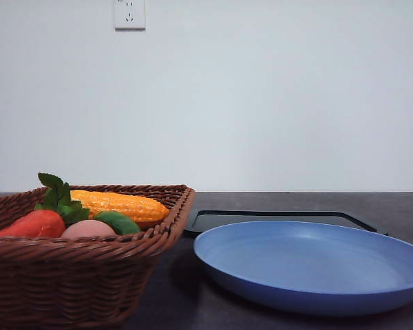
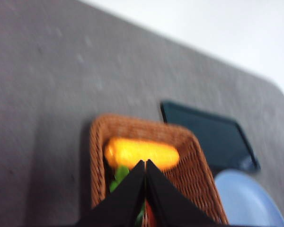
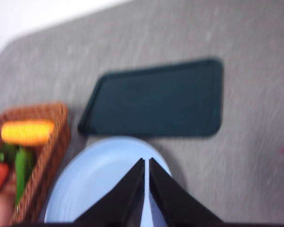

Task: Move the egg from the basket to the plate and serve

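Note:
The pinkish-tan egg (image 1: 87, 229) lies in the brown wicker basket (image 1: 69, 275) at the front left, between a red vegetable and a green one. The blue plate (image 1: 310, 265) sits bare to the basket's right. High over the basket (image 2: 199, 165), my left gripper (image 2: 146, 163) is shut with nothing in it, its black fingers hiding the basket's near contents. My right gripper (image 3: 146, 161) hangs shut and empty above the plate (image 3: 99, 179). The egg's edge (image 3: 2, 208) peeks out at the corner of the right wrist view.
A flat black tray (image 1: 275, 218) lies behind the plate on the dark grey table. The basket also holds a yellow corn cob (image 1: 120, 204), a red tomato-like vegetable with green leaves (image 1: 34, 223) and a green vegetable (image 1: 118, 222). A white wall rises behind.

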